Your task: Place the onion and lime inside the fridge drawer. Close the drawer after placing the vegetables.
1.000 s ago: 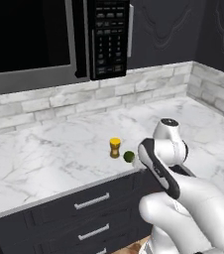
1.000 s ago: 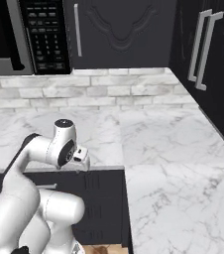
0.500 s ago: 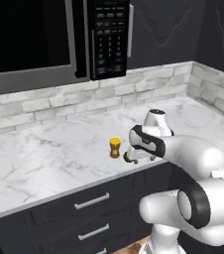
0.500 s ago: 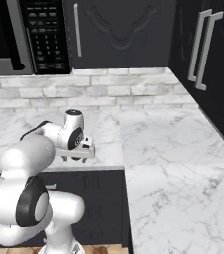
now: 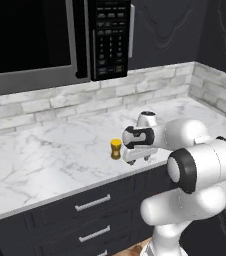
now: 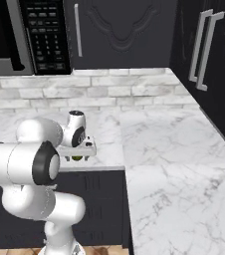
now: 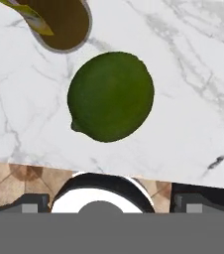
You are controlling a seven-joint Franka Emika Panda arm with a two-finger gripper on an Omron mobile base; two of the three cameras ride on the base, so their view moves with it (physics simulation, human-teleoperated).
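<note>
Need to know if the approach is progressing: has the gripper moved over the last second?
Yes. In the left base view the gripper has swung left along the counter's front edge, over the lime and close beside the small yellow jar.

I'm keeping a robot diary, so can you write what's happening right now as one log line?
phase: reaching for lime | hand: above lime, not touching | lime: on marble counter near front edge, beside yellow-brown jar | hand open or shut: cannot tell
</note>
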